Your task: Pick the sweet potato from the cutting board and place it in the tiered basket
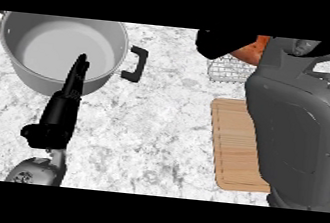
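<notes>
sweet potato held above the basket at the counter's far right

the right hand (222, 44) has its black fingers curled round the sweet potato (249, 50), of which only an orange patch shows between the fingers and the grey forearm. hand and potato hang at the counter's far right edge, directly over the wire mesh of the tiered basket (227, 72), whose grid peeks out just below them. so the potato lies above the basket, with no sideways gap visible between them. how high it hangs over the mesh cannot be read from this steep view, and the potato's long axis is hidden by the fingers.

the cutting board (232, 140) sits on the counter's right side, nearer than the basket; its visible part is bare, with the right forearm covering much of it.

the left hand (74, 82) rests with straight fingers at the counter's left, lying over the near rim of the grey pot (63, 48), well apart from the basket. the right hand is plainly the one in play.

judging from this, the carry looks nearly done; what remains seems to be a lowering and a release into the basket.
</notes>
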